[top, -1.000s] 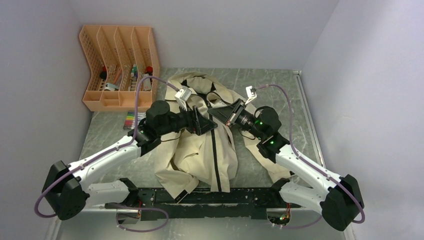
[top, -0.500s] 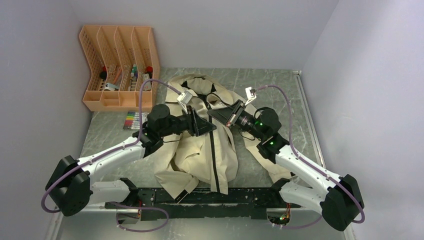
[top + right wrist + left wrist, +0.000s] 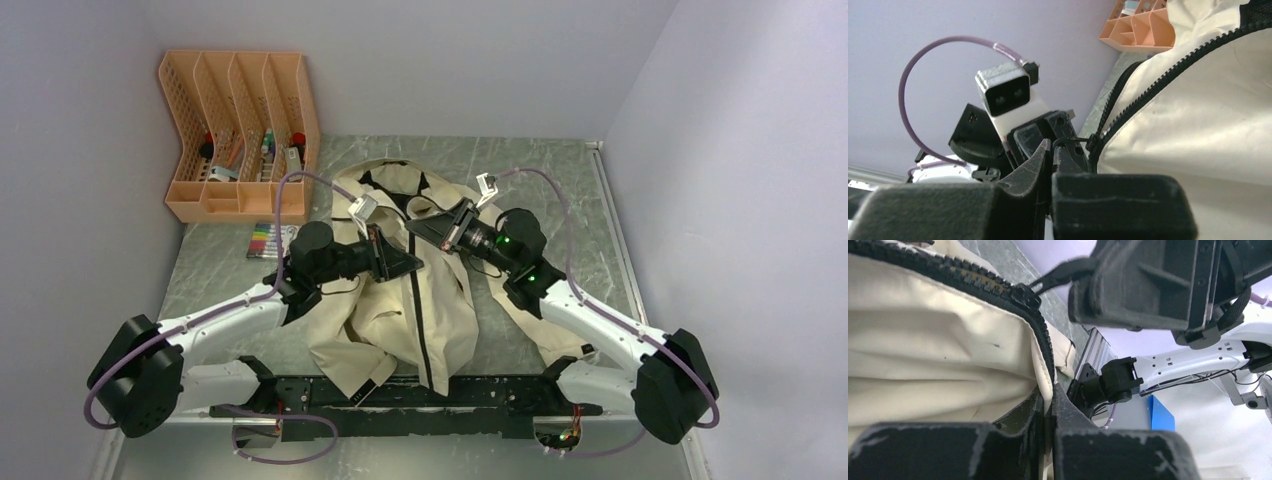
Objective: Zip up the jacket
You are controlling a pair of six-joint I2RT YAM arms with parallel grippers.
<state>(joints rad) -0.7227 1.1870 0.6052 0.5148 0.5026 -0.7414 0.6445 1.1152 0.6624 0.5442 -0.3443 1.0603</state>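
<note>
The beige jacket (image 3: 370, 320) lies crumpled mid-table, its dark zipper (image 3: 428, 340) running toward the near edge. My left gripper (image 3: 412, 265) is shut on the jacket's front edge; in the left wrist view the fingers (image 3: 1068, 415) pinch the cream hem and zipper tape just below the slider (image 3: 1024, 292). My right gripper (image 3: 412, 228) faces it from the right, shut on the slider's thin black pull (image 3: 1068, 140). In the right wrist view the slider (image 3: 1093, 142) sits just past my fingertips, with open zipper teeth running up and to the right.
An orange file organizer (image 3: 240, 135) with small items stands at the back left. A pack of coloured markers (image 3: 265, 240) lies in front of it. Both arms' cables arc on either side of the jacket's collar, and walls close the table on three sides.
My left gripper has gone from open to shut on the jacket's edge under the slider and has moved slightly nearer and left. The right gripper stays shut and has shifted a little left.
</note>
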